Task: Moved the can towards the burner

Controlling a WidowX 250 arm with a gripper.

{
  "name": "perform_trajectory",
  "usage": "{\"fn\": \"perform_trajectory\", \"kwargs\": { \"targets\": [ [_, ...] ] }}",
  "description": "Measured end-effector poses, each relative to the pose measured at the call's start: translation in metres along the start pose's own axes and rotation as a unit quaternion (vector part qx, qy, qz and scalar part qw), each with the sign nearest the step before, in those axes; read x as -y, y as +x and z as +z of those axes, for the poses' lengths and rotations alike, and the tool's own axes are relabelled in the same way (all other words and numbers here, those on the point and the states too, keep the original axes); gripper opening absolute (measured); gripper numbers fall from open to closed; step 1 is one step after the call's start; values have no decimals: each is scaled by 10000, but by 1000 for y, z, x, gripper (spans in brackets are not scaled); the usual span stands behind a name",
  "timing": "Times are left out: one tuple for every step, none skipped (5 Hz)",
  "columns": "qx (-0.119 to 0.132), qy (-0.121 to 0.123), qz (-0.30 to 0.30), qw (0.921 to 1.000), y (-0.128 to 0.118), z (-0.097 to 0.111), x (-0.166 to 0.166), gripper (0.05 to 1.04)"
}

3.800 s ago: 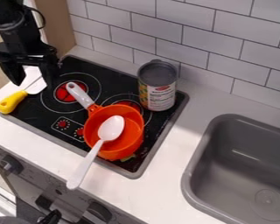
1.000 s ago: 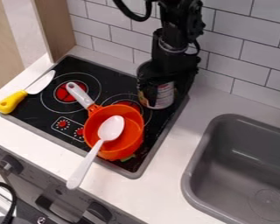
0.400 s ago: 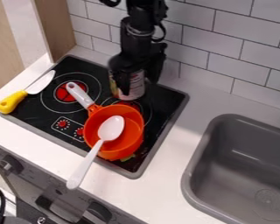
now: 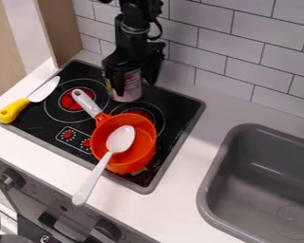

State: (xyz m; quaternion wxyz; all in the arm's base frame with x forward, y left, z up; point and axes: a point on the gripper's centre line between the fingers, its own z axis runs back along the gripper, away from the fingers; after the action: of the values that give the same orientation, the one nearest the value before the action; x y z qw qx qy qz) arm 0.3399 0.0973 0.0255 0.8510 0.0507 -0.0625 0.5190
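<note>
The pan (image 4: pixel 146 155) is orange, the spoon (image 4: pixel 121 139) white, the knife handle (image 4: pixel 13 111) (cheerful thing) yellow.

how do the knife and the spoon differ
The knife has a yellow handle and a pale blade; the spoon is white all over. The knife lies beside the orange pan; the spoon leans with its bowl inside it. The knife's blade tapers, while the spoon's bowl is rounded. Both have handles pointing toward the counter's front.
</note>
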Motion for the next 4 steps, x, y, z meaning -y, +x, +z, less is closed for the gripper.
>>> {"fn": "perform_trajectory", "kwargs": {
  "targets": [
    [74, 27, 41, 10000, 12, -4, -8, 991],
    [115, 18, 103, 9999, 25, -3, -15, 991],
    [154, 4, 178, 9997, 37, -4, -19, 991],
    [258, 39, 242, 9994, 45, -5, -26, 991]
  ]
}}
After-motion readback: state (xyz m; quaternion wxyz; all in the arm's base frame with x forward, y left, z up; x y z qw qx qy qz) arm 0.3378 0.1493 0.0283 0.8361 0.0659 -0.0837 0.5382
